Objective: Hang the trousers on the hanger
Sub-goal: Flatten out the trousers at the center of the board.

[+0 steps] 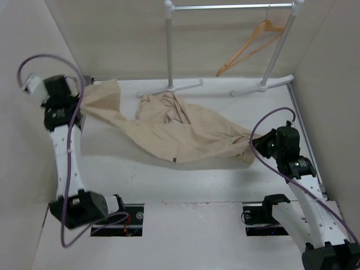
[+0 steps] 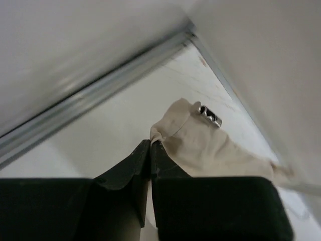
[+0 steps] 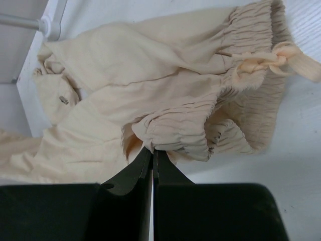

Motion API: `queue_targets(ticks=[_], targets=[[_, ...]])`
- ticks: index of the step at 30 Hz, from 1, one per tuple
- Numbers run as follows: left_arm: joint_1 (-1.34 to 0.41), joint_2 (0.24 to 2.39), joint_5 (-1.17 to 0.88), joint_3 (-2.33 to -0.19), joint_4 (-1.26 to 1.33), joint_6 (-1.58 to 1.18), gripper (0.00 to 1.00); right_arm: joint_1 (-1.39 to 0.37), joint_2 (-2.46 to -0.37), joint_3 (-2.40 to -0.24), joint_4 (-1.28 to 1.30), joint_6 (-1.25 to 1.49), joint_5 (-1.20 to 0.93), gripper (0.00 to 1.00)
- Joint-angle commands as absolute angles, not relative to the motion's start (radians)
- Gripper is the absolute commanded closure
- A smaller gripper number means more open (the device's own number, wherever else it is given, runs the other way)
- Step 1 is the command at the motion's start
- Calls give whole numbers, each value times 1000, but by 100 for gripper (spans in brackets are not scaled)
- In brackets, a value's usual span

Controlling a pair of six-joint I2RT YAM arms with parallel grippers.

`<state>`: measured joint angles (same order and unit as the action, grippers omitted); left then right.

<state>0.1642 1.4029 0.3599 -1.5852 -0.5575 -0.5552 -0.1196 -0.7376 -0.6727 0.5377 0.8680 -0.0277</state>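
Two end effectors: left end effector (image 2: 151,145) and right end effector (image 3: 152,150) are each clamped on the trousers (image 1: 180,132).
Trousers' axis: stretched left-right across the table (image 1: 197,185), with the gathered drawstring end at the right.
Hanger (image 1: 250,48): hung on the rail (image 1: 225,7), hook uppermost, apart from the cloth.

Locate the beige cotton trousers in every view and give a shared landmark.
Top external: beige cotton trousers stretched across the middle.
Left wrist: one pinched corner, centre.
Right wrist: gathered waistband fills the upper frame.
Landmark: white rail foot, top-left in the right wrist view.
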Motion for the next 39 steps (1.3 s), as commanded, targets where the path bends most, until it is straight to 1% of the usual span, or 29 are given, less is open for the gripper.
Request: queue_targets(ticks=[1,2,3,4,5,6,7,8,11,17,19,22,24,27,31,36,39], targets=[[399,1209,376,-1265,-580,-663,96,-102,-697,-678,564,859,-22,98],[444,1184,385,-1191,-571,-669,94,-103,-692,-672,574,854,-18,98],[488,1177,397,-1107,-554,-681,89,-104,-692,-664,577,853,-17,98],[510,1192,399,-1047,-534,-692,80,-105,-692,-661,577,851,-17,98],[516,1219,391,-1014,-520,-698,68,-113,-695,-661,578,851,-18,98],[516,1256,377,-1009,-520,-703,61,-117,-695,-664,580,851,-24,98],[516,1290,359,-1012,-531,-707,54,-122,-695,-667,583,851,-26,98],[522,1313,336,-1020,-540,-721,51,-128,-693,-673,583,848,-28,98],[545,1313,287,-1025,-526,-738,49,-137,-693,-690,587,827,-26,97],[536,1281,330,-1003,-551,-739,50,-134,-678,-673,597,816,-29,97],[481,1240,348,-993,-561,-727,50,-136,-675,-660,597,816,-29,97],[311,1204,400,-960,-565,-660,49,-131,-673,-638,592,816,-31,97],[198,1247,435,-943,-566,-606,48,-131,-676,-629,592,816,-31,97],[128,1337,459,-930,-557,-569,46,-122,-670,-618,610,807,-26,97],[140,1408,472,-931,-513,-555,46,-73,-673,-621,624,799,-38,97],[159,1477,448,-966,-500,-555,46,-84,-696,-620,604,822,-55,97],[194,1520,399,-944,-518,-578,51,-87,-686,-606,597,818,-48,97]])
